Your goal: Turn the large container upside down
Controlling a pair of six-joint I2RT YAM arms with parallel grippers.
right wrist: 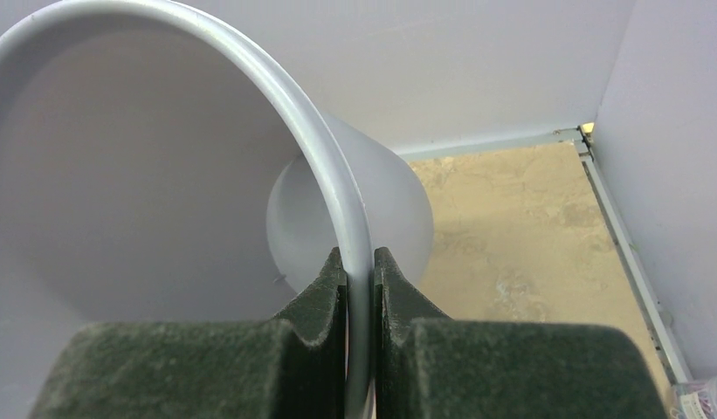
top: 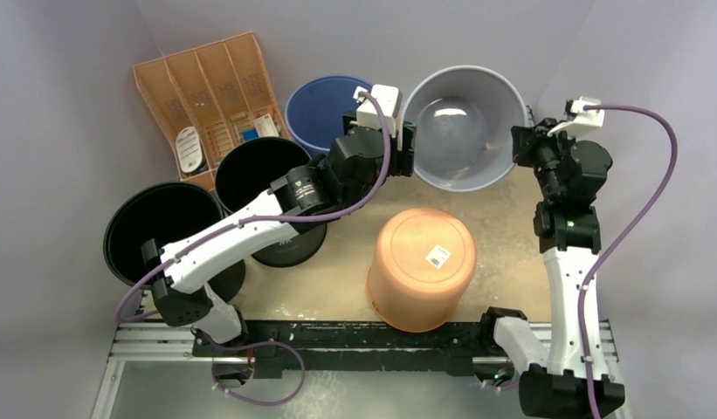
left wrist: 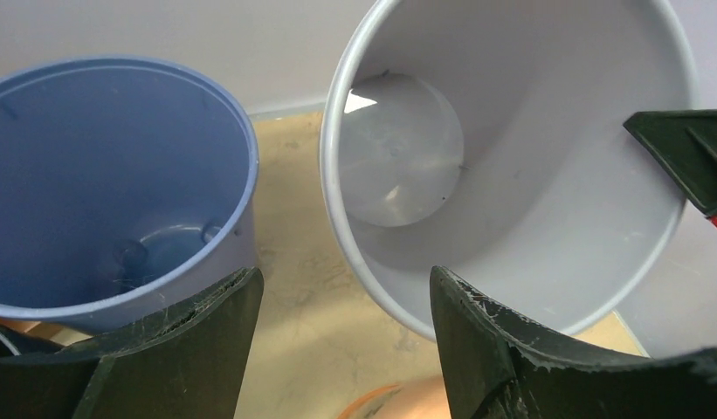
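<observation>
Pale walls [top: 66,96], sandy surface [top: 503,236]. At the back, large grey container [top: 503,96], mouth upward; rim clamped in right tool [right wrist: 359,262], left tool [left wrist: 346,292] gaping beside the opposite rim. Looks light, stiff, slick (thin plastic); wants 2 rim holds.

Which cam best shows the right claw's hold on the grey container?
Right wrist: the right claw is shut on the rim of the grey container, one finger inside, one outside. Top external shows the claw at the rim, not the contact. Left wrist catches only a dark claw tip there.
</observation>
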